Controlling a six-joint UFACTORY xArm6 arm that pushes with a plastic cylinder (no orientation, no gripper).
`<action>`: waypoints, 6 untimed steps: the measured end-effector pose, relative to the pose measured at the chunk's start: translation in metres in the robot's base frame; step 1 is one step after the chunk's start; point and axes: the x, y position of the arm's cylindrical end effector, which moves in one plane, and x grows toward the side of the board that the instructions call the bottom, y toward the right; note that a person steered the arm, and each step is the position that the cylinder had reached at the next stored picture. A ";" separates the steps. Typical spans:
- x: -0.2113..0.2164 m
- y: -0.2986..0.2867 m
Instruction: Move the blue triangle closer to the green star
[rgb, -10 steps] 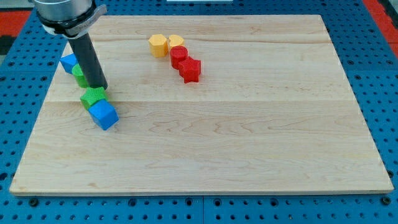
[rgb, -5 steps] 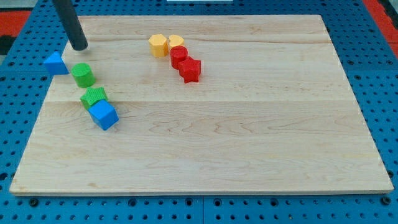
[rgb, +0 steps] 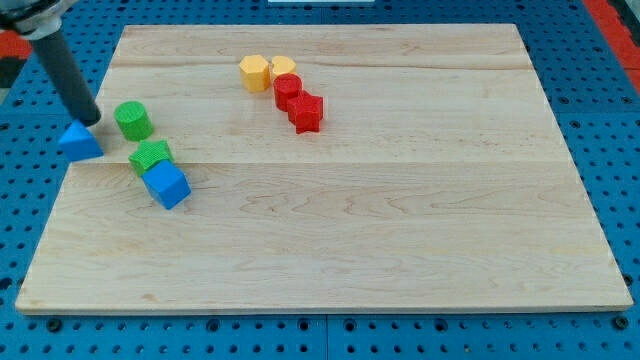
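Note:
The blue triangle (rgb: 80, 141) lies at the board's left edge, partly over it. My tip (rgb: 88, 120) stands just above it toward the view's top, touching or nearly touching its upper side. The green star (rgb: 150, 155) lies to the triangle's right with a gap between them. A blue cube (rgb: 166, 184) touches the star's lower right side. A green cylinder (rgb: 133, 120) stands above the star, to the right of my tip.
Two yellow blocks (rgb: 255, 72) (rgb: 284, 68) and two red blocks (rgb: 288, 91) (rgb: 306, 112) form a chain near the view's top centre. The wooden board (rgb: 400, 220) rests on a blue perforated table.
My tip moved from beside the green cylinder to the top left, then down and left. The blue triangle slid left and toward the view's bottom, onto the board's left edge.

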 end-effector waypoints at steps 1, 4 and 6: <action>0.001 -0.009; 0.037 -0.010; 0.070 0.027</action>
